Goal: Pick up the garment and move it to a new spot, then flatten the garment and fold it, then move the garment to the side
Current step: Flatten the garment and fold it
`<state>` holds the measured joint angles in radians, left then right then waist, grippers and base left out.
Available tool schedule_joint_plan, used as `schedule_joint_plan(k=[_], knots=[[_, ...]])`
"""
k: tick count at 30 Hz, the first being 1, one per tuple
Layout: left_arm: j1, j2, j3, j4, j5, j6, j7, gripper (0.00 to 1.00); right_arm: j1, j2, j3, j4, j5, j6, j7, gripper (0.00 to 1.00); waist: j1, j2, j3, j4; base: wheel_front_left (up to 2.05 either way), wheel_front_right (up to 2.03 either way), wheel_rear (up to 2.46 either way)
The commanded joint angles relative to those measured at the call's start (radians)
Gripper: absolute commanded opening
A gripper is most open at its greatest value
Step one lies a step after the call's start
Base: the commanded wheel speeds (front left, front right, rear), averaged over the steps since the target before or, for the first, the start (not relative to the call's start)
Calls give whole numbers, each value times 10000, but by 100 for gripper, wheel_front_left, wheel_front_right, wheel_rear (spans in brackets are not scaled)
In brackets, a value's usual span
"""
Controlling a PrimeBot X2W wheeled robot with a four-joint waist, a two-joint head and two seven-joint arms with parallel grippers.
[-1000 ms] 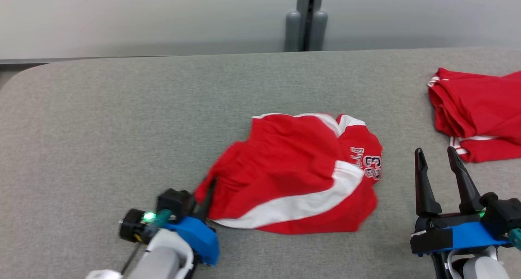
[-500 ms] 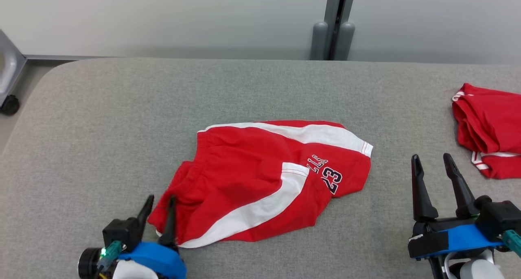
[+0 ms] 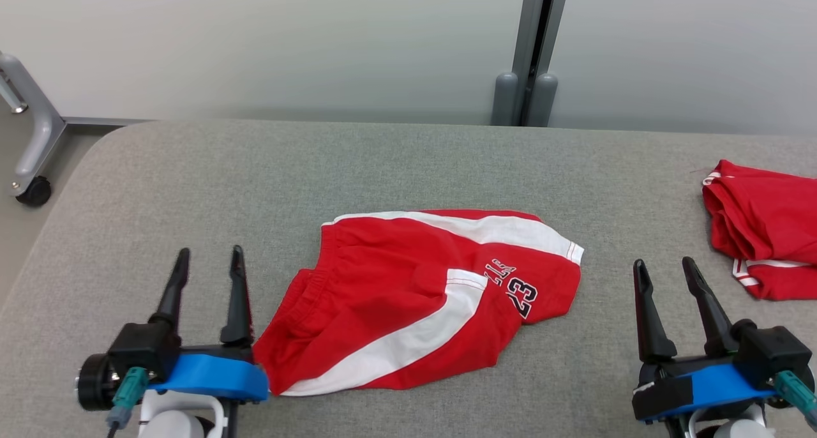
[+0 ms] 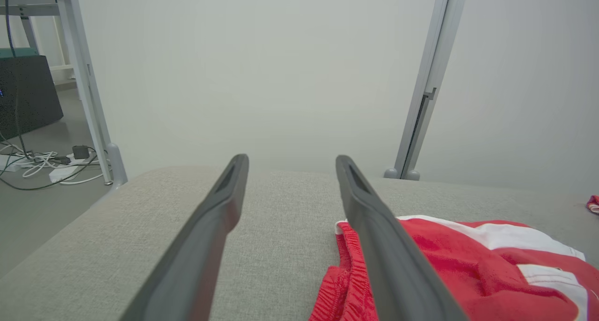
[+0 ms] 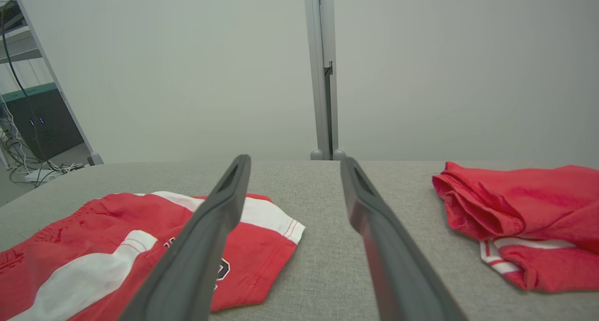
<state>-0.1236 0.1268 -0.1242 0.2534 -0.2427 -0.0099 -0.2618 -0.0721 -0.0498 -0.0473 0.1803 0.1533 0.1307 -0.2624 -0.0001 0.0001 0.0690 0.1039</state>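
**Shorts.** The red shorts lie on the grey fabric-covered desk, near its middle and toward the front edge. They are spread out mostly flat, with some creases. The gathered waistband end points to the robot's left and the leg hems to its right. Two white stripes run across the cloth, and the dark number 23 is printed near the right hem.

**Left tool.** The left tool is raised above the front left of the desk, fingers pointing away from the robot. The fingers stand wide apart and nothing is between them; the left wrist view shows bare desk fabric in the gap. The inner finger is just beside the waistband corner of the shorts. It does not touch the cloth.

**Right tool.** The right tool sits at the front right, fingers also wide apart and holding nothing. It is to the right of the shorts' hem and apart from it.

**Other items.** A second red garment with white trim lies bunched at the far right of the desk, apart from the shorts. A grey post stands against the pale wall behind the desk. A frame leg on a castor stands on the floor at the far left.
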Motion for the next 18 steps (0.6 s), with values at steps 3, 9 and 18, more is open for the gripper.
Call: schedule_joint_plan(k=[3,9,18], knots=[[47,35,363,-135,160,-60,-43,100,227,-14,33,53,-7,2,-31,100,1,-1,-112,-52,0,0,0],[140,65,860,-77,365,-236,-44,100,427,-112,22,169,-50,2,-31,100,1,-1,-232,-133,0,0,0],[-14,-125,1076,55,638,-406,-44,100,14,-426,452,247,37,2,104,100,1,-1,-118,-101,0,0,0]])
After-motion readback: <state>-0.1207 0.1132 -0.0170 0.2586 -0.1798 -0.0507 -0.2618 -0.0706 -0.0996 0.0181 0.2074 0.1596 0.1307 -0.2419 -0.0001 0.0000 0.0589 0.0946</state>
